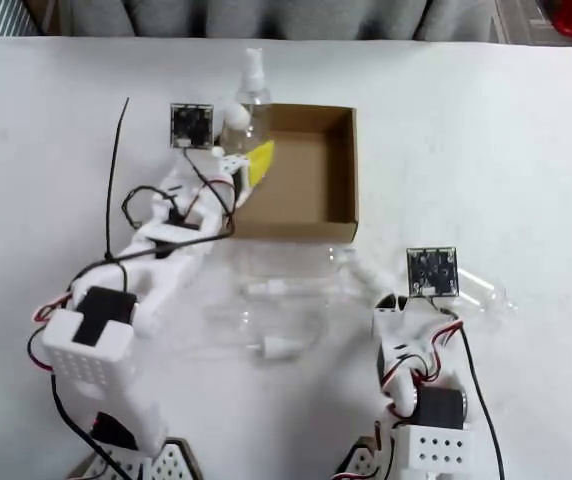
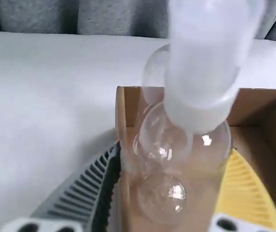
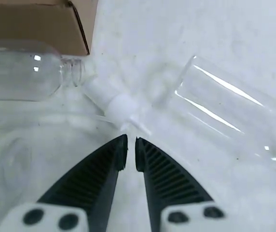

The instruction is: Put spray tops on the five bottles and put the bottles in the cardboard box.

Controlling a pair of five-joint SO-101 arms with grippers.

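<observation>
At the far left corner of the cardboard box [image 1: 306,190], the left gripper [image 2: 175,149] is pinching a capped bottle [image 2: 162,193] between its grey and yellow jaws. The bottle is standing roughly upright with its spray top [image 2: 205,63] already on. Its base is sitting just inside the box's left wall; I cannot tell whether it is touching the box floor or hanging above it.

Judging the step: one finished bottle is being boxed, so this is the placing part of the cycle. Another capped bottle is already standing at the box's far left corner; the other three are still waiting. The next move for this arm probably calls for lowering the bottle clear of the wall, then spreading the jaws without tipping it.

Near the box's front corner, the right gripper [image 3: 131,153] is hovering with jaws pressed almost together, a thin slit between them and nothing held. Just beyond its tips a loose spray top [image 3: 120,105] is lying on the table. An uncapped bottle [image 3: 22,70] is lying beside it, neck pointing toward the top. A second clear bottle [image 3: 229,116] is lying on the other side, near but apart. The high view is showing one more bottle [image 1: 266,328] on its side, with another spray top [image 1: 278,347] by it.

The right arm's next move likely calls for opening, dropping onto the loose top and pairing it with the open neck. Clear plastic is making the edges hard to read, so alignment looks fiddly.
</observation>
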